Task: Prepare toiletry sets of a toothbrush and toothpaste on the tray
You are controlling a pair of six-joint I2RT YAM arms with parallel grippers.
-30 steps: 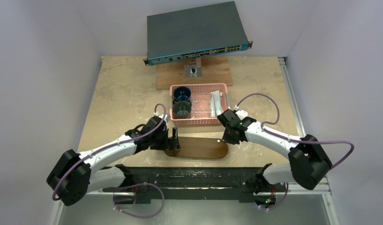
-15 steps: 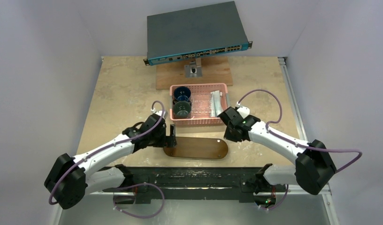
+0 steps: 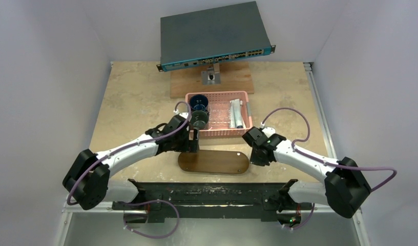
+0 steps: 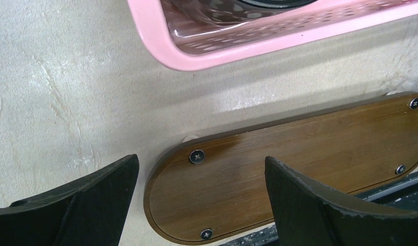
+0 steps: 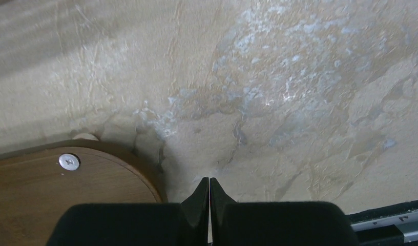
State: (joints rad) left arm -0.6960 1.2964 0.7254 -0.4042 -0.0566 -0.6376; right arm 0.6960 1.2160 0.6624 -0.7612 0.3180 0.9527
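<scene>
Tray [image 3: 213, 162], a flat oblong dark-brown wooden board with rounded ends, lies at six o'clock on the beige stone-patterned table [image 3: 135, 97], with nothing on it yet. Just beyond it, at twelve o'clock, sits a pink perforated plastic basket [image 3: 217, 135].

The left gripper [image 4: 199, 166] hangs over the tray's nine o'clock end with its black jaws spread wide and nothing between them. The right gripper [image 5: 209, 180] hovers over bare table just beside the tray's three o'clock end, its fingers pressed together on nothing.

Two dark mugs [image 3: 199, 102] fill the basket's nine o'clock side. The toiletry sets [image 3: 235, 114], slim pale toothbrushes with silvery tubes, lie bunched on its three o'clock side.

Likely risks are that the bunched sets cause a pinch to lift two at once, and that the left arm, close to the mugs, nudges the light basket.
</scene>
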